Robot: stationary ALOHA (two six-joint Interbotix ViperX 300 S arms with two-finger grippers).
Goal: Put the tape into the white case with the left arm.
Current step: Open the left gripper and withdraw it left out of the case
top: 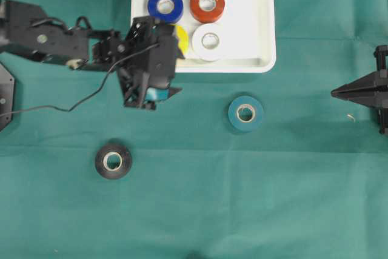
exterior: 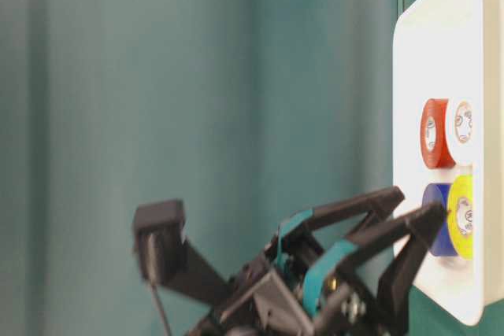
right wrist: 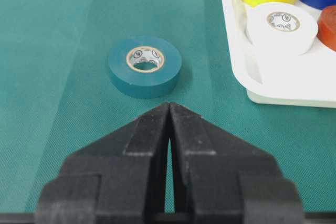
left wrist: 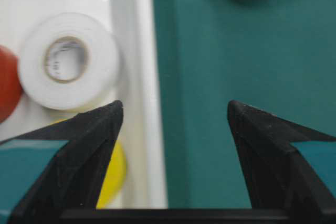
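Overhead: the left tool (top: 173,74) hangs empty at the shallow white plastic case's (top: 267,22) rim; the teal tape roll (top: 245,113) lies beyond it on the desk. Left wrist: tips spread wide. Next, probably reach for teal.

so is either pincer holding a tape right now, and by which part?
No. The left pincer is open with nothing between its tips, over the edge of the white case. The right pincer is shut on nothing.

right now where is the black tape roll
In the overhead view the black tape roll lies lower left on the green cloth, below the left tool.
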